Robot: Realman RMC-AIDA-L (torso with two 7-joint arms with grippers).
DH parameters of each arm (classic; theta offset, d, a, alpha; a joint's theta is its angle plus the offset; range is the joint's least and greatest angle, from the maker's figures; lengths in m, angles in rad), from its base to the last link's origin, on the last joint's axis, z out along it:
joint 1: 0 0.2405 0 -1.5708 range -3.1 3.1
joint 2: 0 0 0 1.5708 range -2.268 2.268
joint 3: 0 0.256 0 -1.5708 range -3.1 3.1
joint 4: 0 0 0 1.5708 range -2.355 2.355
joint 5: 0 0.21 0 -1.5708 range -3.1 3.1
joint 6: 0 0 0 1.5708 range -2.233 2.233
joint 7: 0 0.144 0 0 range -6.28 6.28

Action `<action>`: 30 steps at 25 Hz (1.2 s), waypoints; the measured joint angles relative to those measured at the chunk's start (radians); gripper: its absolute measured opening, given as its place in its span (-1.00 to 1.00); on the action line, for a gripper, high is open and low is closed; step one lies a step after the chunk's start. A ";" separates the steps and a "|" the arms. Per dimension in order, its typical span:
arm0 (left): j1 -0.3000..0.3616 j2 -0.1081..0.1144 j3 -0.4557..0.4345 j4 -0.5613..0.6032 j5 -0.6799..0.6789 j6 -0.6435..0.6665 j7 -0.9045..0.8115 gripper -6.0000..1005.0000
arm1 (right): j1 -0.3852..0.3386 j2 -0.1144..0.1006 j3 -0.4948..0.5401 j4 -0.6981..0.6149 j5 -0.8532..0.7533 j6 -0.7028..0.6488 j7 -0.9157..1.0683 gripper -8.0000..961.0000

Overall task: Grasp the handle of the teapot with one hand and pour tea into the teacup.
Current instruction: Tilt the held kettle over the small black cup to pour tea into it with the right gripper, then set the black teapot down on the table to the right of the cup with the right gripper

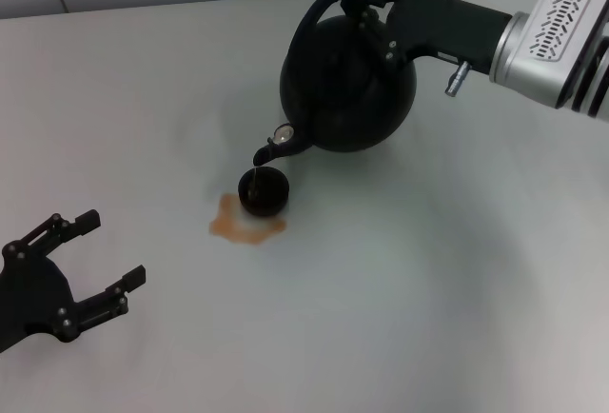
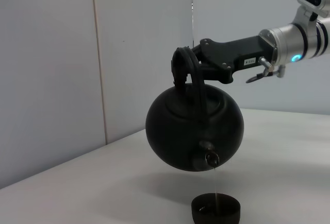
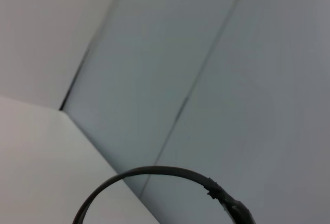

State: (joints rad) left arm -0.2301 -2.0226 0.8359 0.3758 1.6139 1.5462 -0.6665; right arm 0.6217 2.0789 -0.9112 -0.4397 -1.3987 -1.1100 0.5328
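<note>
My right gripper is shut on the handle of the black teapot and holds it in the air, tilted spout down. The spout hangs just over the small black teacup. In the left wrist view the teapot hangs above the teacup, and a thin stream of pale tea falls from the spout into it. The handle's arc shows in the right wrist view. My left gripper is open and empty at the near left.
A puddle of spilled brown tea lies on the white table against the near-left side of the teacup. A pale panelled wall stands behind the table.
</note>
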 joint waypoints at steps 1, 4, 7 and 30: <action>0.000 0.000 0.000 0.000 0.000 0.000 0.000 0.71 | 0.000 0.000 0.000 0.000 0.000 0.000 0.000 -0.65; 0.000 0.001 0.000 0.000 0.001 0.000 0.002 0.71 | -0.013 -0.001 0.000 0.034 0.074 0.000 0.039 -0.64; 0.000 0.001 0.000 0.000 0.001 0.000 0.004 0.71 | -0.028 -0.001 0.000 0.048 0.136 -0.002 0.074 -0.63; -0.009 -0.007 0.002 0.000 0.008 0.000 0.007 0.71 | -0.225 0.008 0.052 0.181 0.398 -0.104 0.099 -0.55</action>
State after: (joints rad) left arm -0.2394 -2.0295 0.8383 0.3758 1.6215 1.5462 -0.6596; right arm 0.3966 2.0871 -0.8596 -0.2587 -1.0005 -1.2138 0.6321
